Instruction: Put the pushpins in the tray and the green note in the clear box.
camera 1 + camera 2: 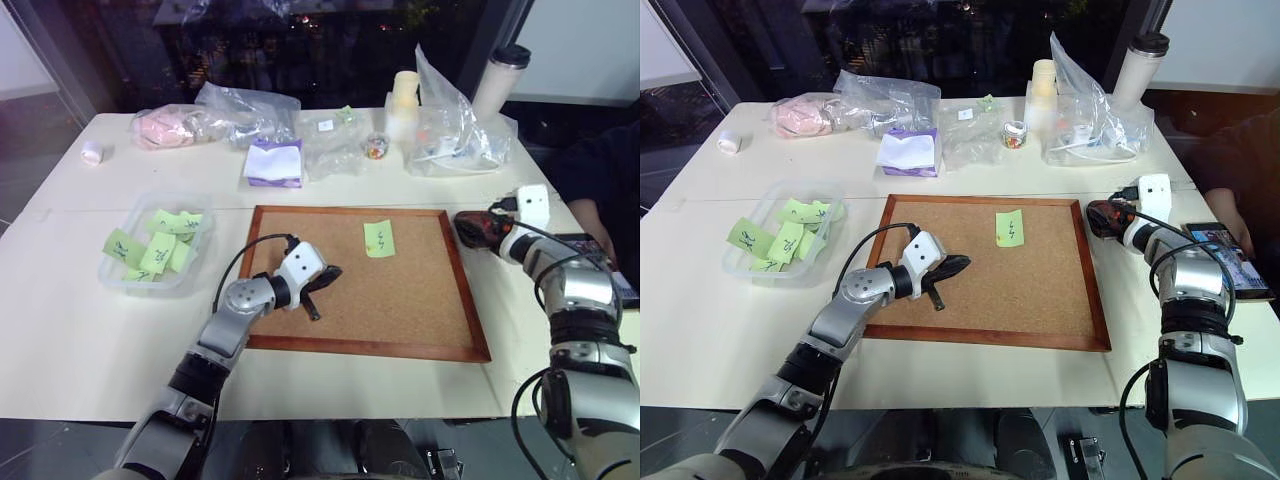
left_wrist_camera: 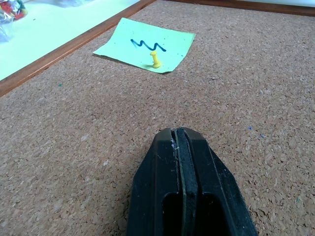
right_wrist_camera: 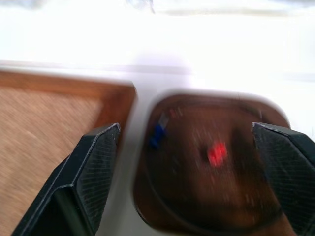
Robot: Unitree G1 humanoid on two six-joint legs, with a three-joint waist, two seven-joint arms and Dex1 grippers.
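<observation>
Right gripper (image 3: 197, 172) spread above tray (image 3: 246, 211); wrist view reveals pushpins (image 3: 216, 153) inside

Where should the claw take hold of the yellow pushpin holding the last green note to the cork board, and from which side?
Grip the yellow pushpin by its raised head, coming from above with a finger on either side. It stands upright through the green note, which lies flat on the cork board, so only the head offers purchase; then pull straight up.

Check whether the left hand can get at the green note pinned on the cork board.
Probably yes: the shut left hand points at the green note across bare cork board, but a yellow pushpin pins it.
</observation>
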